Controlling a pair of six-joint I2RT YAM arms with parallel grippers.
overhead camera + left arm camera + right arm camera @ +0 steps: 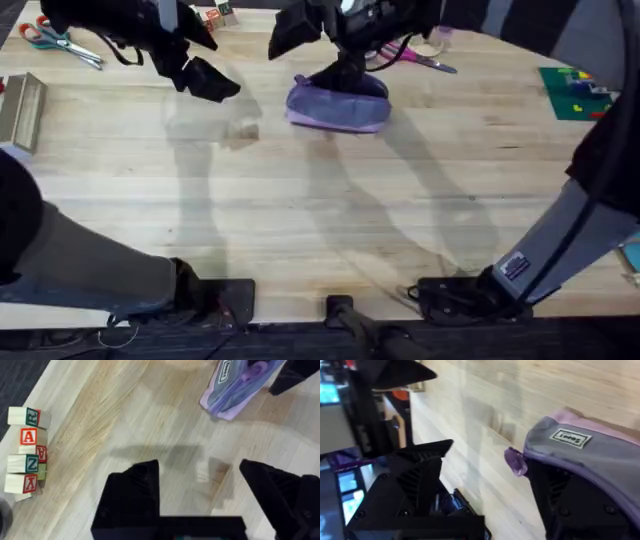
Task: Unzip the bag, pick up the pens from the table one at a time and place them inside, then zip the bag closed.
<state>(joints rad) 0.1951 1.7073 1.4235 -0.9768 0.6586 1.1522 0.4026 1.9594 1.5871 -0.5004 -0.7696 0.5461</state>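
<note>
Wooden table (pixel 330 220) has the purple bag (pixel 338 105) right under the right gripper (pixel 490 495), fingers apart, left gripper (pixel 200 490) open nearby, so I'd pinch the zipper tab (pixel 515 461) squarely.

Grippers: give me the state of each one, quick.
Left claw: open, holding nothing, above the table.
Right claw: open, at the bag, one finger against it.
</note>
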